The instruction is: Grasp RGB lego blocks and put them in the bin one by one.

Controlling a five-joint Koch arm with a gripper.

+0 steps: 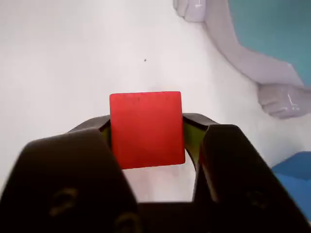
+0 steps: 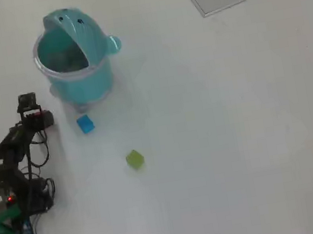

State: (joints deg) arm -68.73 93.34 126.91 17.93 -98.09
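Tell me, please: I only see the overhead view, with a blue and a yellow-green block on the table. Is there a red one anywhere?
Observer: Yes. The wrist view shows a small red plastic cube clamped between the jaws of the black pincer.
Operator: Is it above the bin's opening?
Observer: No. In the wrist view mostly white table shows around the cube. The teal plastic bin sits off at the upper right edge.
Operator: How near is the blue one?
Observer: A corner of the small blue plastic cube peeks in at the lower right edge of the wrist view, beside the pincer.
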